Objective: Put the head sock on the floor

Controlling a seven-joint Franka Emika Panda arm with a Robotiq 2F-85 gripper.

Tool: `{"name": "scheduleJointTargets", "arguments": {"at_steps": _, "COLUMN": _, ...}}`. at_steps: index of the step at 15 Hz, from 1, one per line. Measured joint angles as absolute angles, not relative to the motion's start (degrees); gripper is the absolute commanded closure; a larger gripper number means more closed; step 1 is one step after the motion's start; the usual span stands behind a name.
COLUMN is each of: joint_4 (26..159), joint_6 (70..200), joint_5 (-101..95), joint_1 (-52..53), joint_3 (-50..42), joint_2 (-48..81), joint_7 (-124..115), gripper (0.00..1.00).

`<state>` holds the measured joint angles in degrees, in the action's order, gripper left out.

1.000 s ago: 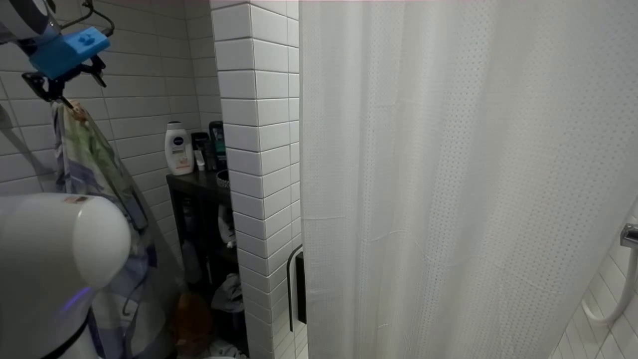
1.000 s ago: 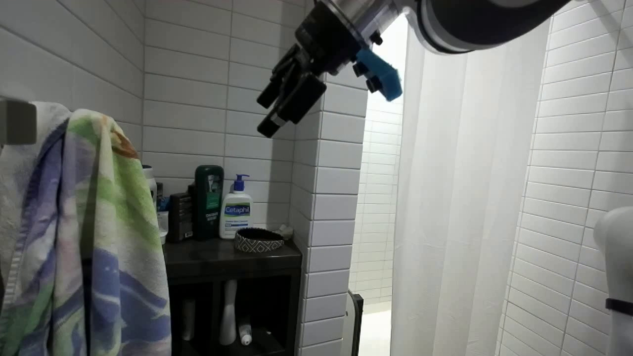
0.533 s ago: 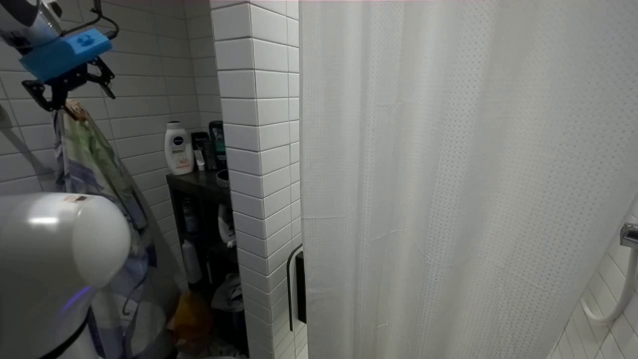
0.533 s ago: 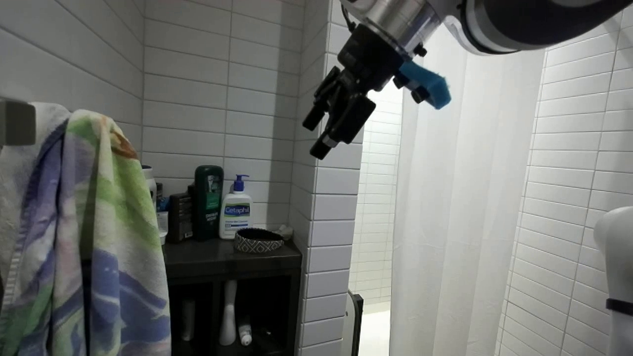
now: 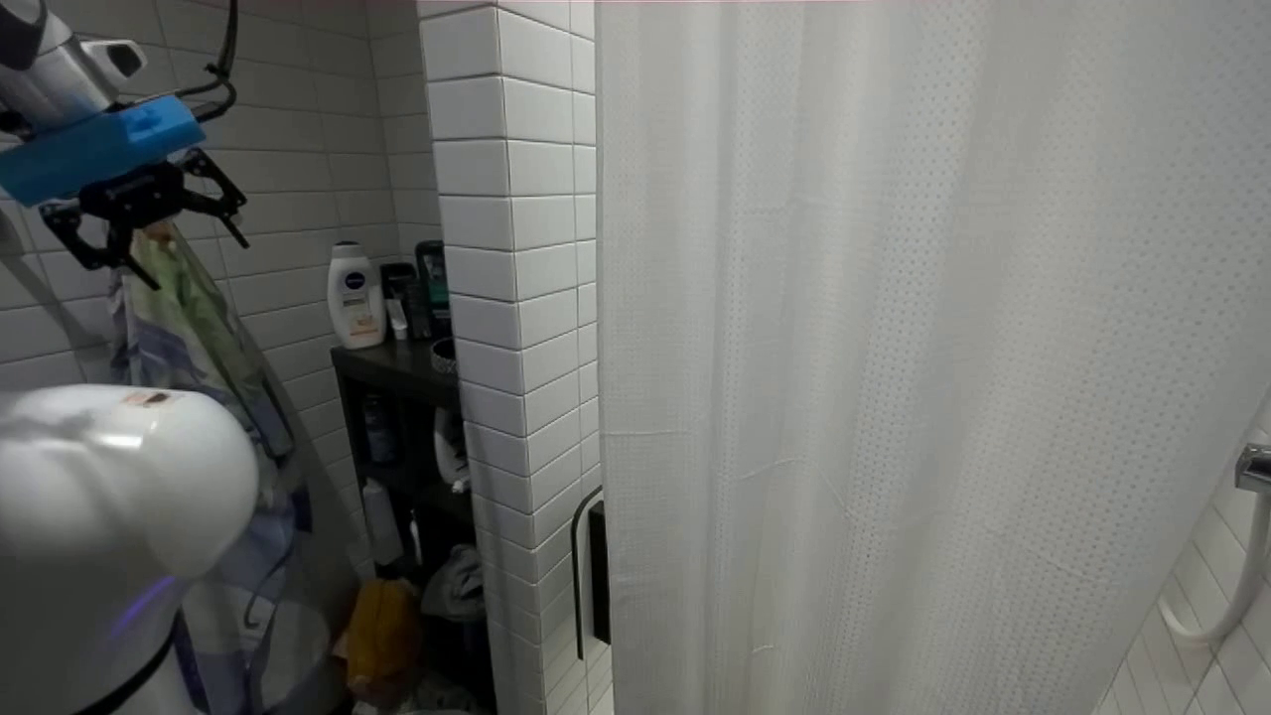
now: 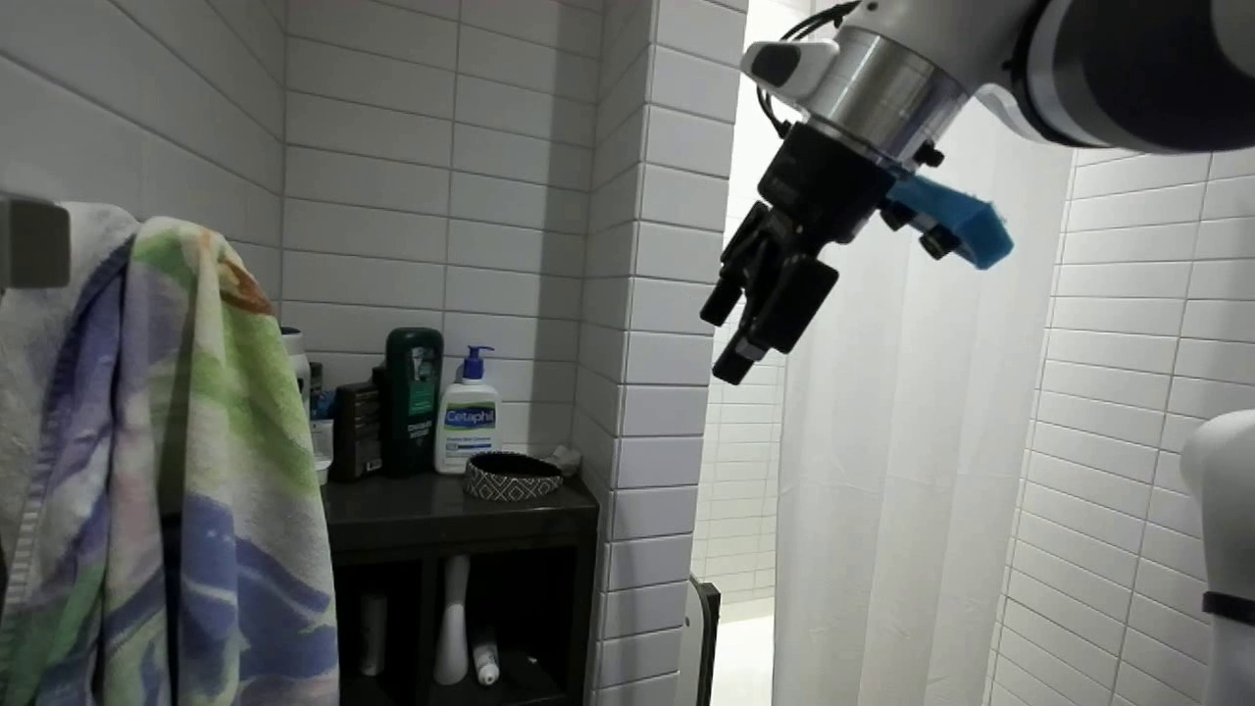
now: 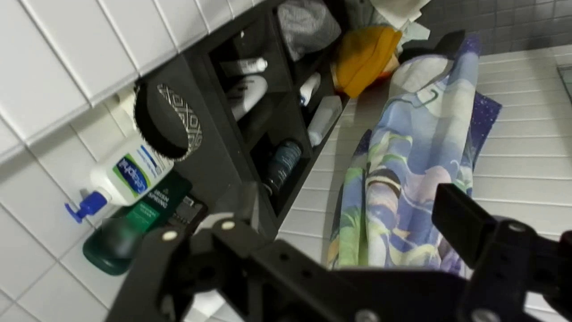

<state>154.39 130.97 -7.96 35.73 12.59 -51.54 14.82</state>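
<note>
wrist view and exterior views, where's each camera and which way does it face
In an exterior view: close by the white robot body, facing the shower curtain; open jaws upper left.
In an exterior view: near the hanging towel, facing the tiled pillar; arm at upper right.
Wrist view: at the arm's end, facing down toward towel and mustard-orange cloth; jaws along the bottom.
Both exterior views share robot body, jaws, towel, curtain, dark shelf.
</note>
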Motion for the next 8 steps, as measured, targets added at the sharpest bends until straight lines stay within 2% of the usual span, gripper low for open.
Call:
{"name": "scheduleJointTargets", "arguments": {"at_steps": 4, "joint_4": 157.5, "joint_6": 123.0, "joint_5": -8.0, "joint_1": 33.1, "joint_3": 15.1, "joint_2": -57.5, "joint_7": 9.6, "gripper": 0.0}}
{"name": "scheduleJointTargets", "arguments": {"at_steps": 8, "joint_4": 158.7, "joint_6": 121.4, "joint_5": -8.0, "joint_1": 29.2, "joint_3": 17.0, "joint_2": -61.2, "joint_7": 3.5, "gripper": 0.0}}
